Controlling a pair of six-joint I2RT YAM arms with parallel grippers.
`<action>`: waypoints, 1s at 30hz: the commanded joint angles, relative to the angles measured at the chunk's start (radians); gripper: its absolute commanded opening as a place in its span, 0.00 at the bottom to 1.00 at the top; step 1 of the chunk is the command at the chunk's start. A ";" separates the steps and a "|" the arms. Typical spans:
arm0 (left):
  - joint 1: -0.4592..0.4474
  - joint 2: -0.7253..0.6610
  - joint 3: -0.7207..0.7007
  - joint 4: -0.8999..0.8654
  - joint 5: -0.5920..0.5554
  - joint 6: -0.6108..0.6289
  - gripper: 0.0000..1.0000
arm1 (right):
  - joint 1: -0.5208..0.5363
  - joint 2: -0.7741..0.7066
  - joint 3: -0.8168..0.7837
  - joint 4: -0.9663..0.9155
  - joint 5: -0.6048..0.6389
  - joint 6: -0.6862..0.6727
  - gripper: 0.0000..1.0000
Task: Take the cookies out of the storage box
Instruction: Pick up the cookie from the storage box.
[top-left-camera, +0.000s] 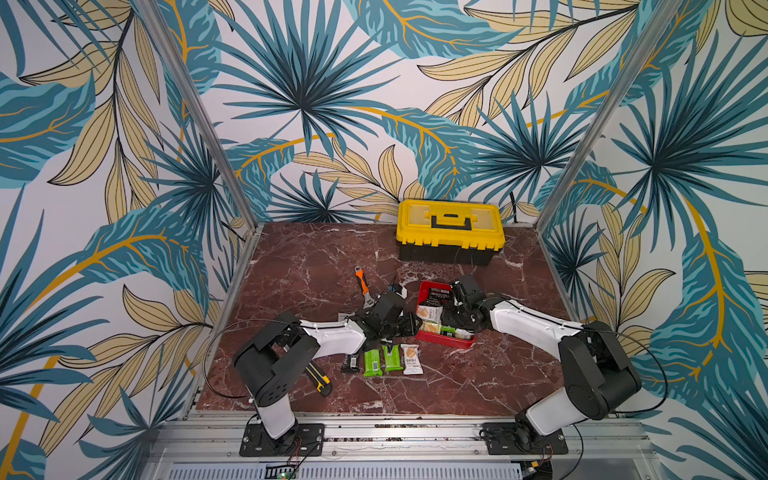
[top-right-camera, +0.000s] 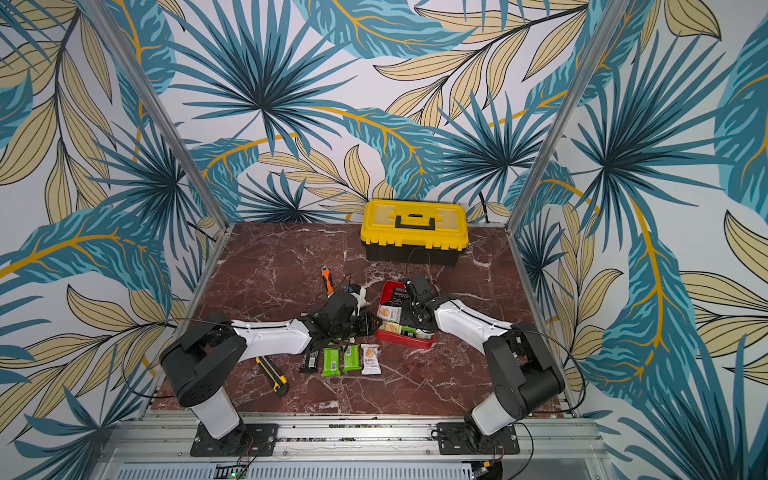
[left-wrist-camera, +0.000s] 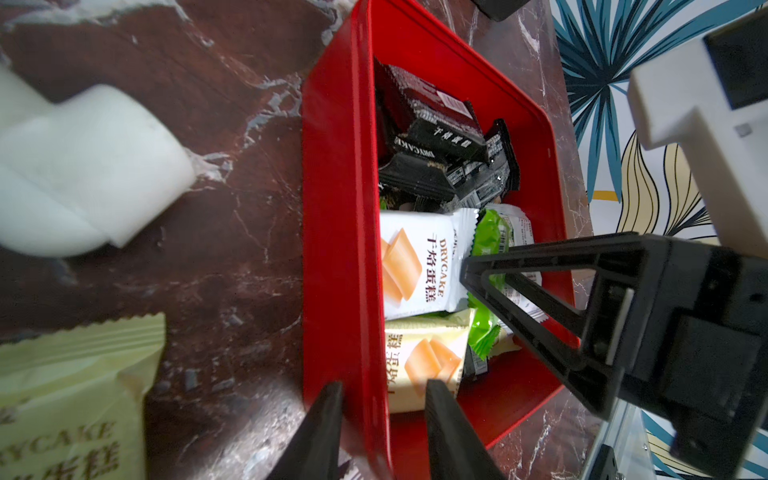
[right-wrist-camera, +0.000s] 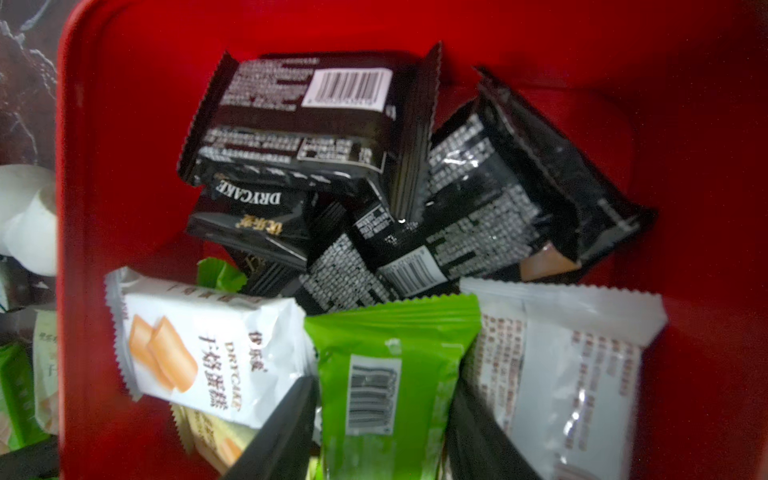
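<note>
Green barcoded packet (right-wrist-camera: 390, 374) between my right jaws, red box (left-wrist-camera: 332, 208) wall between narrow left jaws; grips unclear; maroon marble surface (left-wrist-camera: 232, 249).

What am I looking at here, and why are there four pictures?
These are two robot arms bolted beside a marble-look table, each ending in a two-fingered gripper. Both top views come from two cameras overhead; the close-ups come from cameras on the wrists. A red storage box holds wrapped cookies; several packets lie outside it on the table. A yellow toolbox, a wrench and a utility knife lie there too. The right gripper has its fingers either side of a green packet; the left gripper straddles the box's wall. Whether either grips yet, I cannot tell.
</note>
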 joint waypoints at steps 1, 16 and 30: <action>-0.011 0.013 0.025 0.035 0.014 -0.009 0.37 | -0.003 0.010 -0.022 0.008 -0.011 0.014 0.51; -0.024 0.032 0.040 0.054 0.005 -0.027 0.34 | -0.008 -0.104 0.053 -0.126 0.045 -0.022 0.44; -0.025 -0.131 -0.041 0.057 -0.181 -0.080 0.48 | 0.054 -0.289 0.098 -0.360 -0.023 -0.002 0.41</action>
